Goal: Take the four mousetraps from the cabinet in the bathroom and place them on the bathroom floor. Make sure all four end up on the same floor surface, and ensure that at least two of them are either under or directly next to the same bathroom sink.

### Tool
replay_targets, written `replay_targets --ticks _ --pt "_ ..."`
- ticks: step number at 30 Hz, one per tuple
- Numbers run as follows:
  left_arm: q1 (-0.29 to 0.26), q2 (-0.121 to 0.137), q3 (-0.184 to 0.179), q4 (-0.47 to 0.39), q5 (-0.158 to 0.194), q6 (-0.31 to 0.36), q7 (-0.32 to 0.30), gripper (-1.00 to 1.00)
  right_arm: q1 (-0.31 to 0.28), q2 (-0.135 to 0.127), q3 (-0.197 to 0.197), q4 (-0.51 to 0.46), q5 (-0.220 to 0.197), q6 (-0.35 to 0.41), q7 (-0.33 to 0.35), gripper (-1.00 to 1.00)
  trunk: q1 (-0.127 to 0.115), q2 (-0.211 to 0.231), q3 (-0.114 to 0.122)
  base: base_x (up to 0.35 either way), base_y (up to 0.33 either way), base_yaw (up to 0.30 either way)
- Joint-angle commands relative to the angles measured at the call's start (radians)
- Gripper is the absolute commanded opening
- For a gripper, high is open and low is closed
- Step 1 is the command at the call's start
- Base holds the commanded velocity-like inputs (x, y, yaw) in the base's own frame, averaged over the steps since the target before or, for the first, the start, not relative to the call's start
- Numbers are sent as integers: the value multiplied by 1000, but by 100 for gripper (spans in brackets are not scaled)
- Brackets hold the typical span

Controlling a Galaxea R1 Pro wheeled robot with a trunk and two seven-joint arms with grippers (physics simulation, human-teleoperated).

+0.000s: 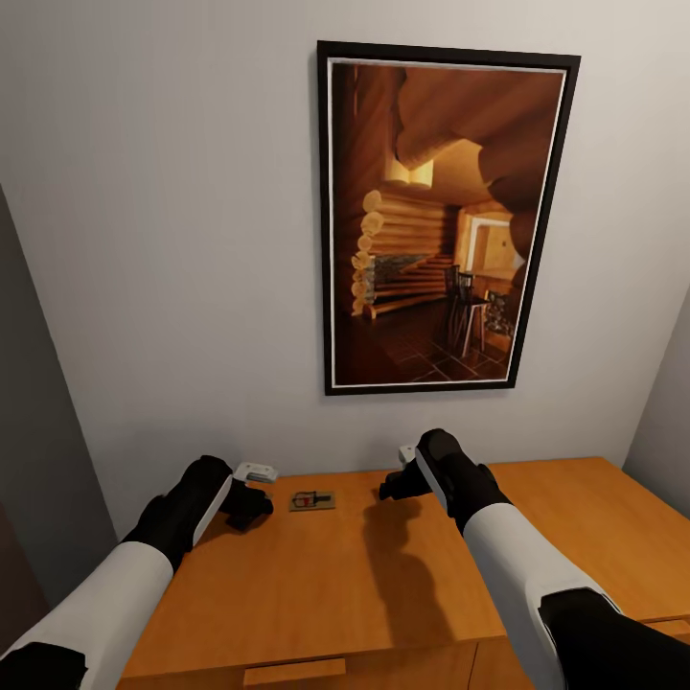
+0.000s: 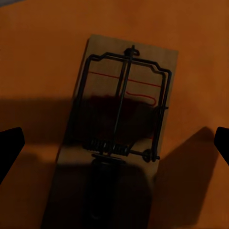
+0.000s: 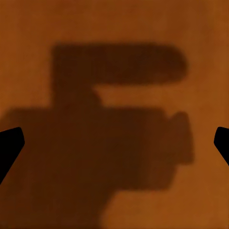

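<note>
Head view: mousetrap [image 1: 312, 500] flat on cabinet [image 1: 316, 594] top near wall, left gripper [image 1: 251, 508] just beside it, fingers apart. Centre over board, descend, clamp long edges, avoid wire. Right gripper [image 1: 395, 487] spread, empty.

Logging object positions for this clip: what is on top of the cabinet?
One mousetrap lies flat on the cabinet top near the wall, between the left gripper and right gripper, and another lies under the left gripper. The arms cover parts of the top, so anything else beneath them may be hidden.
</note>
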Motion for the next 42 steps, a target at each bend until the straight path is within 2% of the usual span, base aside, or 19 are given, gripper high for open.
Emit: replay_targets --ticks 1,10,11,28,33,35,40,42 --pt "-1 1 -4 -1 -1 4 -2 100 -1 0 1 -1 11 4 9 100 0 -1 -1 0 0 0" --pt "-1 2 -4 10 1 4 -2 100 -1 0 1 -1 11 4 9 100 0 -1 -1 0 0 0" --pt "-1 2 -4 11 1 4 -2 -100 -1 0 1 -1 11 4 9 100 0 -1 -1 0 0 0" --pt "-1 6 -4 17 5 4 1 -100 -1 0 1 -1 11 4 10 100 0 -1 -1 0 0 0" --pt "-1 7 1 -4 1 12 -1 -100 -1 0 1 -1 10 4 10 100 0 -1 -1 0 0 0" --pt "-1 7 2 -34 0 33 -1 -100 -1 0 1 -1 10 4 10 100 0 -1 -1 0 0 0" --pt "-1 7 6 -262 1 81 -2 -100 -1 0 0 -12 9 4 12 100 0 -1 -1 0 0 0" --pt "-1 7 6 -314 1 85 -2 -100 -1 0 0 -13 9 4 12 100 0 -1 -1 0 0 0"
